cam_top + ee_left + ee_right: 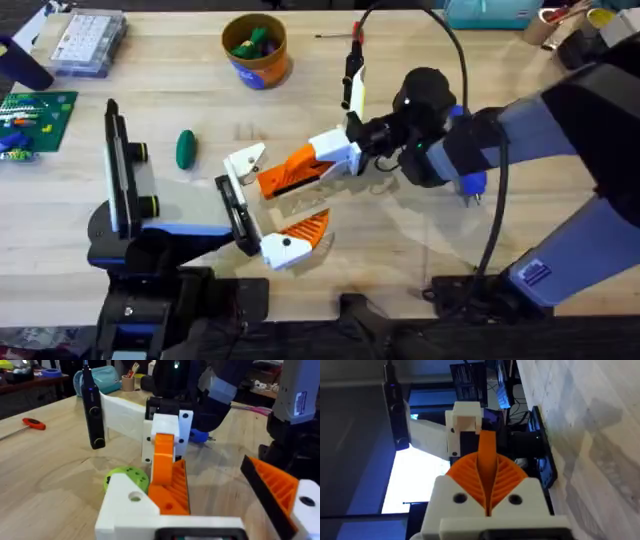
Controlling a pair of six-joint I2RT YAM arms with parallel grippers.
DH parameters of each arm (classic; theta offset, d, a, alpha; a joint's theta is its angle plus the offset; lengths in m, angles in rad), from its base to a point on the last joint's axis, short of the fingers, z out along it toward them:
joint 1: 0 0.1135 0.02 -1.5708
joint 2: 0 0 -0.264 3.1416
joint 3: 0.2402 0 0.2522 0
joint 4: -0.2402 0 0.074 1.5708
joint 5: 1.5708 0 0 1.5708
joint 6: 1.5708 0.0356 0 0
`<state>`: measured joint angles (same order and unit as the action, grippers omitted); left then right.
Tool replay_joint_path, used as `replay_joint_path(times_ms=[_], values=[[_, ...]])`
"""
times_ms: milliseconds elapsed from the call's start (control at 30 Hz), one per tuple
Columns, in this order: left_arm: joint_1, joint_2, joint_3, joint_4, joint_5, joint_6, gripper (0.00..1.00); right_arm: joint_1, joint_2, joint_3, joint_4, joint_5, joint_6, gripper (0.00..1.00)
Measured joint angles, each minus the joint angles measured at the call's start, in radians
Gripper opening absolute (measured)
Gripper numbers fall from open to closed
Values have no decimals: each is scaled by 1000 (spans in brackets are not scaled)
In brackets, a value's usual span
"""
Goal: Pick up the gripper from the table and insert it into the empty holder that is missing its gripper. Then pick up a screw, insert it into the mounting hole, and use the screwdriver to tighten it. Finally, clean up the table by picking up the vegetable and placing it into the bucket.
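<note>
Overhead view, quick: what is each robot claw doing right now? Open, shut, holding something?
The left gripper: open, holding nothing.
The right gripper: closed on the gripper, the loose orange finger.

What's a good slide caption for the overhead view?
Right pincer carries the gripper toward the holder.

No text, label, brand, number or sign can be read on anything.

Matt ribbed plastic gripper [300,168] over a smooth wooden table [540,200].
</note>
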<state>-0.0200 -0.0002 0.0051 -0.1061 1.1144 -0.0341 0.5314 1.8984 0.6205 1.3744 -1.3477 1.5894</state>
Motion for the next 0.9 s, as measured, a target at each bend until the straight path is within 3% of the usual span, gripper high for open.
replay_joint_path(times_ms=[900], values=[[0,0,0,0,-8,-5,985,-12,0,0,41,-73,-6,18]])
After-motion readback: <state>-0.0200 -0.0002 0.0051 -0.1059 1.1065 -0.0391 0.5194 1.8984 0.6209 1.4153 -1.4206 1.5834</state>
